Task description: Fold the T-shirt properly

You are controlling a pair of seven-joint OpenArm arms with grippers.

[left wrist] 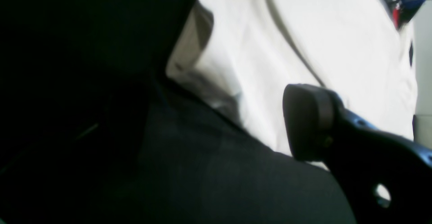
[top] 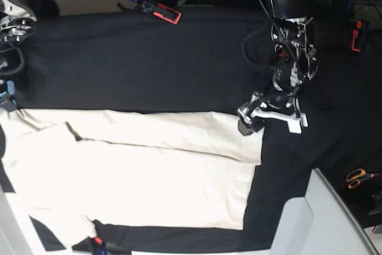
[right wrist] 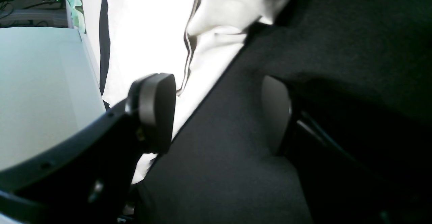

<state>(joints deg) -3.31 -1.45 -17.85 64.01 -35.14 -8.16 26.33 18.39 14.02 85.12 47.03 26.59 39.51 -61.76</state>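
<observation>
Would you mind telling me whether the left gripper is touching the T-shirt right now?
Cannot tell. In the base view the left gripper sits at the T-shirt edge. The left wrist view shows open jaws with cloth behind one finger, but no plain contact or gap.

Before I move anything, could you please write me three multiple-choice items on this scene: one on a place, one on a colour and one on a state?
1. In the base view, where do the scissors lie?
A. on the T-shirt
B. near the right edge, clear of the T-shirt
C. in the top left corner

2. What colour is the surface under the T-shirt?
A. white
B. green
C. black

3. How is the right hand?
A. open
B. shut on a sleeve
C. shut on the scissors

Answers:
1. B, since they lie on the dark surface far to the right of the cloth.
2. C, since the cream cloth lies on black.
3. A, since in the right wrist view its two pads stand wide apart and grip nothing.
</observation>
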